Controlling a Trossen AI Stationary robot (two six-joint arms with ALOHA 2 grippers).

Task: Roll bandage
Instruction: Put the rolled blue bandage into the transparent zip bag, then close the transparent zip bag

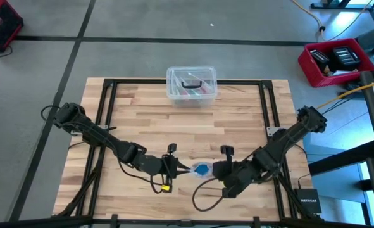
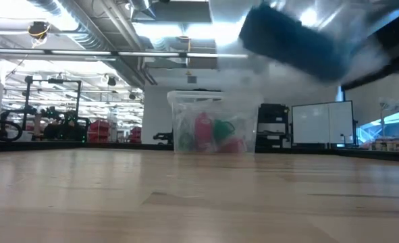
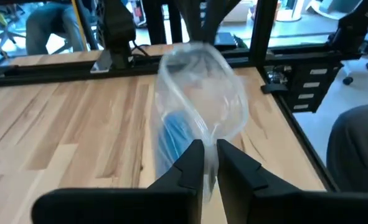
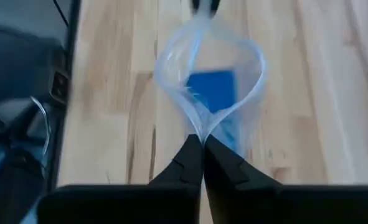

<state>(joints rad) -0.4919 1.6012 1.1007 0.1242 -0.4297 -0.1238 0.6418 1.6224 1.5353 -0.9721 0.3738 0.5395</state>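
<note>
Bandage (image 1: pixel 202 170) sits between the two grippers in the high view, a blue patch inside a small clear bag (image 1: pixel 201 169), with the left gripper (image 1: pixel 178 166) on one side of it and the right gripper (image 1: pixel 219 170) on the other, both raised well above the near part of the wooden table (image 1: pixel 237 120). A clear lidded box (image 1: pixel 191 84) stands well apart from both grippers, at the far edge.

Low view: only that box shows clearly, and the blurred blue bandage in its bag overhead.

Left wrist view: the fingers are pinched together on the bag's edge, the mouth bulging open just beyond the tips, blue fabric inside.

Right wrist view: fingers pressed shut on the opposite rim, the blue bandage lying just ahead inside.
</note>
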